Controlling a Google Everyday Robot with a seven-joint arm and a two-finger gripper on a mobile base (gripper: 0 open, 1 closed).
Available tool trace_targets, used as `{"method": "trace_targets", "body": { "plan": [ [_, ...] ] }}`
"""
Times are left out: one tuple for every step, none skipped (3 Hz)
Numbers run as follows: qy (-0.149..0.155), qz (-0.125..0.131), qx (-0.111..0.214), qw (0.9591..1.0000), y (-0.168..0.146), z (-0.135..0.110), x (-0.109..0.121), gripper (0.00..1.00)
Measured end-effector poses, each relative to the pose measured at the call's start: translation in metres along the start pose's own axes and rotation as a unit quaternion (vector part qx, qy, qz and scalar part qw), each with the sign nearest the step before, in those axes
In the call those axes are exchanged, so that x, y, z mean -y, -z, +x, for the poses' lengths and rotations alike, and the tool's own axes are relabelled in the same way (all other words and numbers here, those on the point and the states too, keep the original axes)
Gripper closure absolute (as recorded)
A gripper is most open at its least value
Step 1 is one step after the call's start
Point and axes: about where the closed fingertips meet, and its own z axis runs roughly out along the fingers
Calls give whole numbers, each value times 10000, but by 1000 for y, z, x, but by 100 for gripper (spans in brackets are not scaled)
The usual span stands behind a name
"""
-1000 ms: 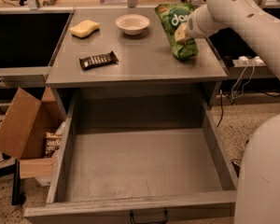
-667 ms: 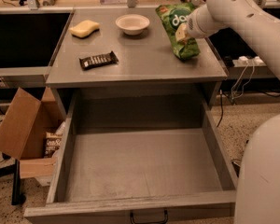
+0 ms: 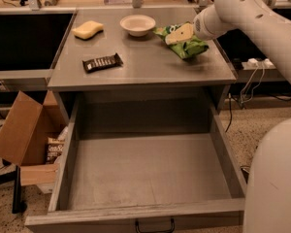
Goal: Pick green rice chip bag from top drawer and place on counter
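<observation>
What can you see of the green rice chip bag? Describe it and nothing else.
The green rice chip bag is a crinkled, bright-green pouch that looks like thin plastic film. It lies slanted on the right rear part of the counter, just right of the white bowl. The gripper sits over its upper right part, hiding much of the print there.
</observation>
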Motion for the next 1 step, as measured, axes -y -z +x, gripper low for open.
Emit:
{"method": "trace_targets", "body": {
  "plan": [
    [0, 0, 0, 10000, 0, 0, 0, 0]
  ]
}}
